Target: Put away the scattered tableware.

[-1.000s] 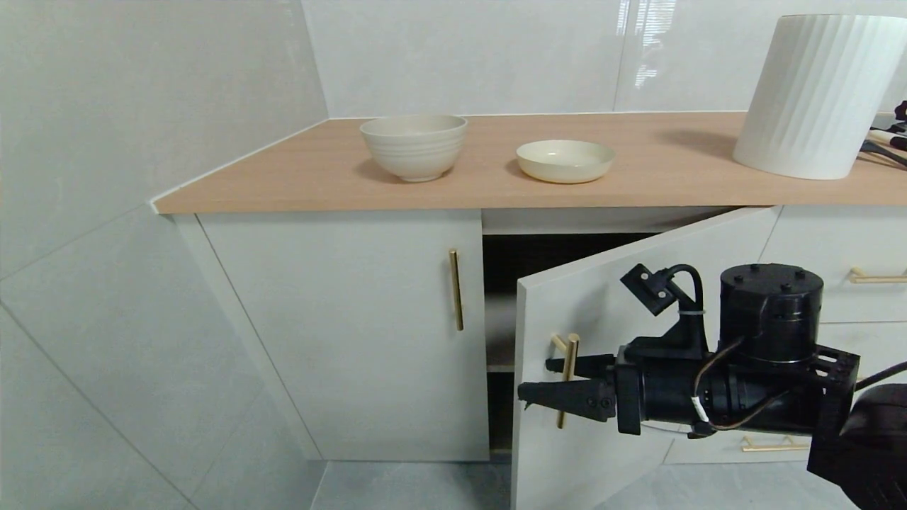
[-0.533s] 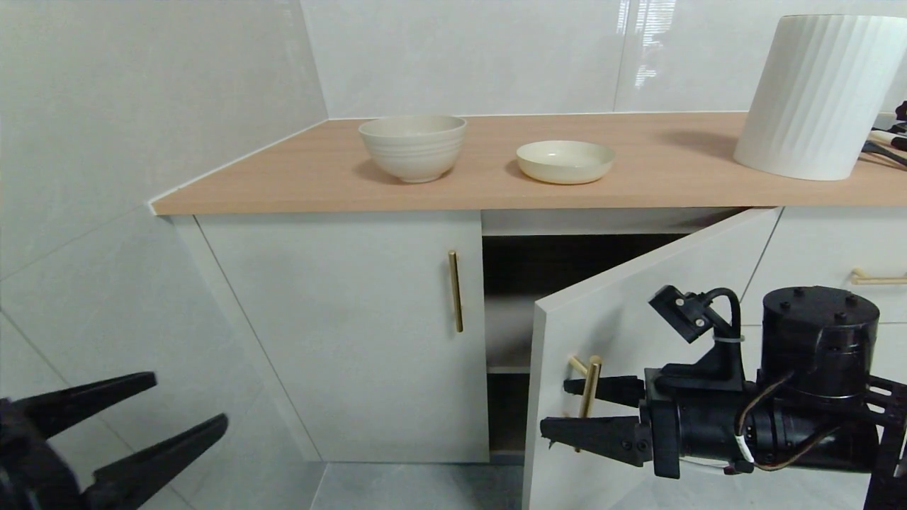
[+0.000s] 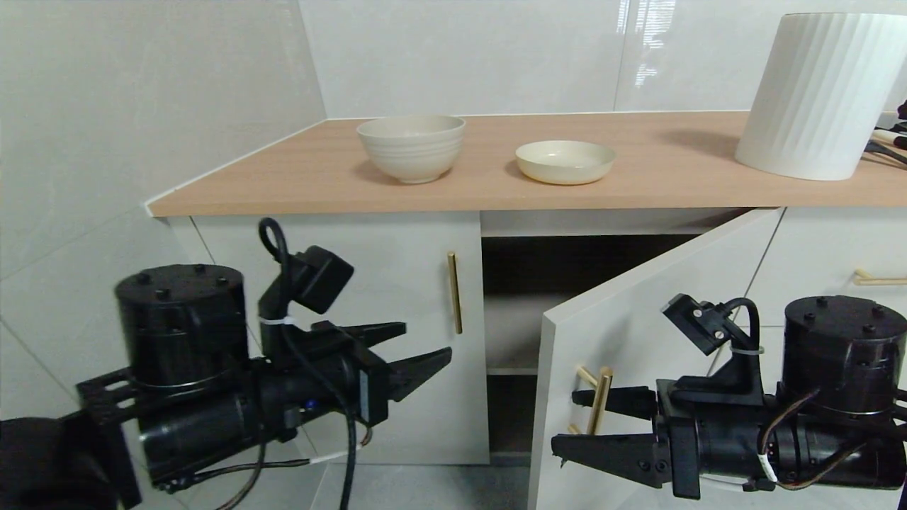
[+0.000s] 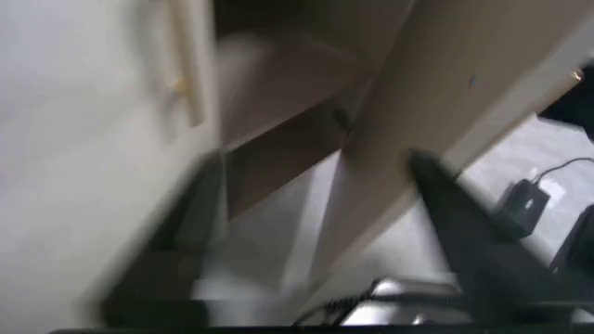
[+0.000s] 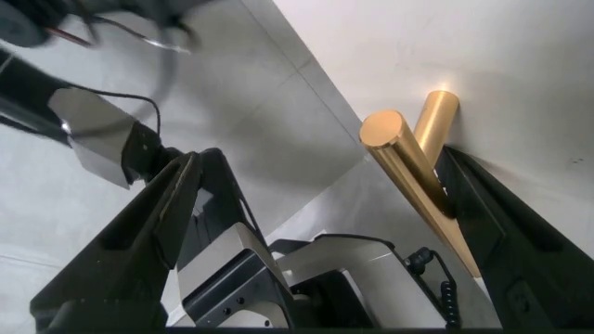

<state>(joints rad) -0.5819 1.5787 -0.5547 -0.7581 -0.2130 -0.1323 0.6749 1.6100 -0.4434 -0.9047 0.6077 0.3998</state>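
Since the earlier frames, the right door [image 3: 638, 304] of the cupboard is being drawn further open, and the right gripper [image 3: 567, 421] is being carried lower and to the right along with it. Meanwhile the left gripper [image 3: 425, 340] is being brought up from the lower corner to a spot in front of the closed left door [image 3: 340, 297]. The right gripper's fingers [image 5: 158, 232] are being kept wide apart, astride the brass handle [image 3: 599, 400] of the open door; nothing is being clamped, and in the right wrist view the bar is being seen lying against one finger, with a wide gap to the other. The left gripper's fingers [image 3: 418, 368] are likewise being held spread, with nothing between them and nothing being touched, and they are being pointed past the gold bar [image 3: 453, 290] on the left door, near the tips. The ribbed bowl [image 3: 411, 147] and the shallow dish [image 3: 565, 160] are being left on the wooden counter [image 3: 673, 163], side by side but apart, the bowl above the left door and the dish above the opening. A shelf [image 3: 510, 333] is being exposed inside the cupboard, and a tall white ribbed container [image 3: 815, 92] is being kept at the counter's right end.
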